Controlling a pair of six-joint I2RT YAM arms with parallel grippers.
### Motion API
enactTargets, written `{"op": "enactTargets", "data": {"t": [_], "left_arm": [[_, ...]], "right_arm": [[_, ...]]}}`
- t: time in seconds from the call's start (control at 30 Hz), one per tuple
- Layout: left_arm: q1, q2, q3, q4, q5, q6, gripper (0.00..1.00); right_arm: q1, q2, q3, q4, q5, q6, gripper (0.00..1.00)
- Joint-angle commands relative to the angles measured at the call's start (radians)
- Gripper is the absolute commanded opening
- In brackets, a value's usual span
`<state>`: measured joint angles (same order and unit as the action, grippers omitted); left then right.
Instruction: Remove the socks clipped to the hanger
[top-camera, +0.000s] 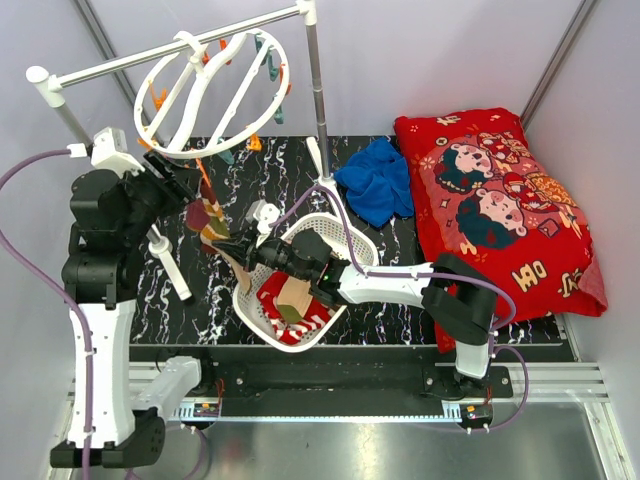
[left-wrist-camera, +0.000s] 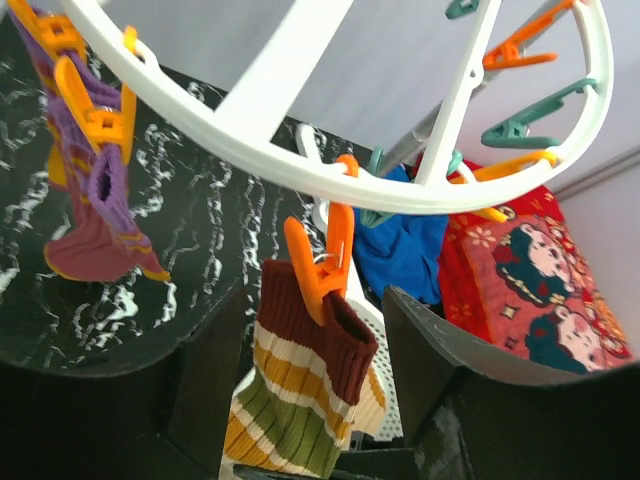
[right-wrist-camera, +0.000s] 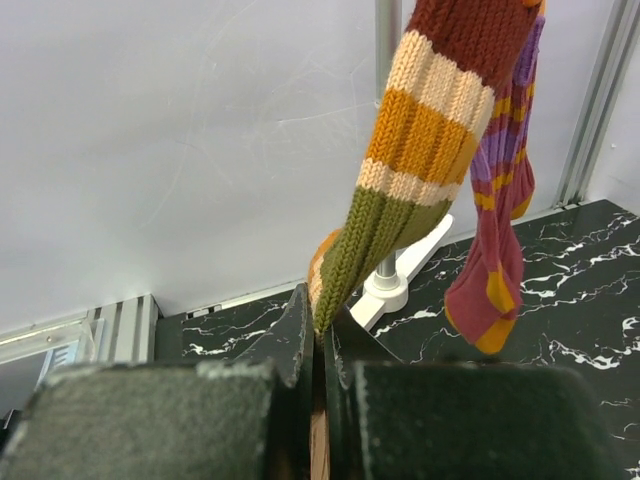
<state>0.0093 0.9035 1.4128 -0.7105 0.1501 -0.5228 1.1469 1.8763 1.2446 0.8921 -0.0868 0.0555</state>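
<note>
Right gripper has its fingers pressed together on the green middle of the striped sock, whose long axis runs straight up and away to the maroon cuff. The cuff sits in an orange clip on the hanger rim, over the far-left corner of the worktop. Left gripper is spread, jaws straddling that clip without touching, so it looks the nearer arm for the squeeze. Left wrist view shows the clip's bite; right wrist view shows the pinch and the sock above it. Purple sock hangs clipped just beside.
</note>
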Motion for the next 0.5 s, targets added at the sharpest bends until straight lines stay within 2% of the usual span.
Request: {"op": "enactTargets", "data": {"t": [0.0, 0.2, 0.47], "left_arm": [[-0.084, 0.041, 0.100, -0.018, -0.217, 0.060, 0.59], [-0.150, 0.094, 0.164, -0.070, -0.329, 0.095, 0.58], [-0.200, 0.164, 0.218, -0.076, -0.343, 0.121, 0.59]], "right_arm": [[0.013, -0.031, 0.015, 0.027, 0.030, -0.045, 0.00], [0.014, -0.025, 0.026, 0.025, 0.022, -0.046, 0.00], [0.020, -0.016, 0.033, 0.027, 0.021, -0.049, 0.00]]}}
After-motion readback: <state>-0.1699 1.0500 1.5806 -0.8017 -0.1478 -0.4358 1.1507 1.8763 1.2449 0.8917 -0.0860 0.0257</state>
